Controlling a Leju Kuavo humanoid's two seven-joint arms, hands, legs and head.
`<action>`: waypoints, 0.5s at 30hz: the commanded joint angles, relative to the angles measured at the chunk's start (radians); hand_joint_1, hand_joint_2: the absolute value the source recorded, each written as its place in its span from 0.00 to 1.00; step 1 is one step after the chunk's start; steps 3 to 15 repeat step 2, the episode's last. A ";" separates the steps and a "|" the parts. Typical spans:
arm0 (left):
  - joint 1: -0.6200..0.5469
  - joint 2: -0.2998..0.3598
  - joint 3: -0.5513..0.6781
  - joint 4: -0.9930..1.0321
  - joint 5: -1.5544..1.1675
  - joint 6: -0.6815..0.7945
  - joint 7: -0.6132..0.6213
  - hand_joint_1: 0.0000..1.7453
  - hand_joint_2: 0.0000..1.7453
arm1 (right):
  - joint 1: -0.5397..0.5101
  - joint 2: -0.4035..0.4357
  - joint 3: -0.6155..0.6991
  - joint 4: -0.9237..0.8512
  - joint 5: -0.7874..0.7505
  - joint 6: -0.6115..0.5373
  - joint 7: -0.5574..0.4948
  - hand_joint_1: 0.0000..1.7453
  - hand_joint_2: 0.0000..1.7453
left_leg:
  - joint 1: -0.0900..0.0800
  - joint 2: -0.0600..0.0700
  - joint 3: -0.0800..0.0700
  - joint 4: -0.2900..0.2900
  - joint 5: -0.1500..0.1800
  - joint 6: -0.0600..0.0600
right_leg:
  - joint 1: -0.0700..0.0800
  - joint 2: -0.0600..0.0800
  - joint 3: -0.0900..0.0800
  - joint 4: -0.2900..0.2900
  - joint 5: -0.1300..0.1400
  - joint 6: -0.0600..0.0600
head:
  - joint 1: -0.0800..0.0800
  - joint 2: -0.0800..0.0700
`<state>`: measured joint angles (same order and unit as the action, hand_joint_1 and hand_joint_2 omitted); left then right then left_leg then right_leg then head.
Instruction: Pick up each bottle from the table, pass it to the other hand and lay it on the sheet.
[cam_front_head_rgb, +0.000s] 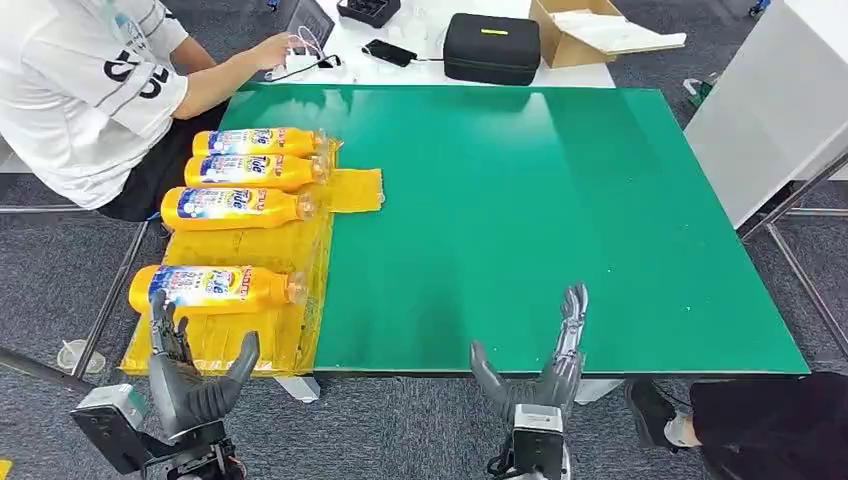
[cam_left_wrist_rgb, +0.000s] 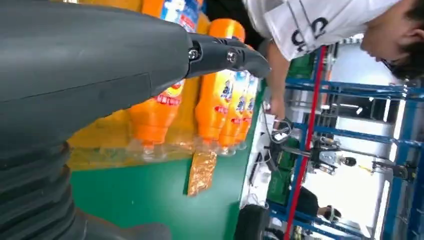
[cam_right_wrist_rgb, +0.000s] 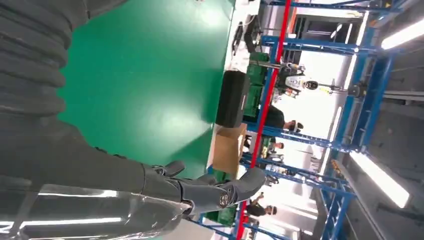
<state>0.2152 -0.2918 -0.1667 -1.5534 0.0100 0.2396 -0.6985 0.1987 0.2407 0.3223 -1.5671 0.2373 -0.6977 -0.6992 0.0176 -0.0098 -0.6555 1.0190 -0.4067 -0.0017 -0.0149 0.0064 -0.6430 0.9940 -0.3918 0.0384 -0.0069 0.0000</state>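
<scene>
The left hand (cam_front_head_rgb: 195, 385) rises from the near edge of the head view with its fingers spread and nothing in them, its fingertips just short of the nearest bottle (cam_front_head_rgb: 215, 288). The right hand (cam_front_head_rgb: 540, 375) stands likewise spread and empty at the near edge of the green table (cam_front_head_rgb: 540, 220). Four orange bottles lie side by side on the yellow sheet (cam_front_head_rgb: 290, 250) at the table's left end, caps toward the green; the farthest bottle (cam_front_head_rgb: 255, 141) lies near a seated person (cam_front_head_rgb: 90, 90) in a white shirt. Beyond the table sit a black case (cam_front_head_rgb: 491, 47) and a cardboard box (cam_front_head_rgb: 580, 30). In the left wrist view, the grey fingers cross in front of the bottles without touching them. In the right wrist view, the fingers (cam_right_wrist_rgb: 220, 192) reach over bare green tabletop, apart and holding nothing.
</scene>
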 joint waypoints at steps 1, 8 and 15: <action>-0.036 0.005 -0.011 0.044 0.031 -0.016 0.000 0.00 1.00 | -0.016 0.000 -0.006 0.089 -0.009 0.000 0.001 0.00 1.00 | 0.000 0.001 0.010 -0.002 -0.003 0.001 | 0.001 -0.001 0.010 -0.002 -0.003 -0.002 | 0.000 0.000; -0.035 0.004 -0.011 0.043 0.035 -0.016 0.000 0.00 1.00 | -0.016 0.001 -0.007 0.092 -0.014 0.000 0.001 0.00 1.00 | 0.000 0.000 0.006 -0.001 -0.001 0.001 | 0.001 -0.001 0.006 -0.001 -0.001 -0.001 | 0.000 0.000; -0.035 0.004 -0.011 0.043 0.035 -0.016 0.000 0.00 1.00 | -0.016 0.001 -0.007 0.092 -0.014 0.000 0.001 0.00 1.00 | 0.000 0.000 0.006 -0.001 -0.001 0.001 | 0.001 -0.001 0.006 -0.001 -0.001 -0.001 | 0.000 0.000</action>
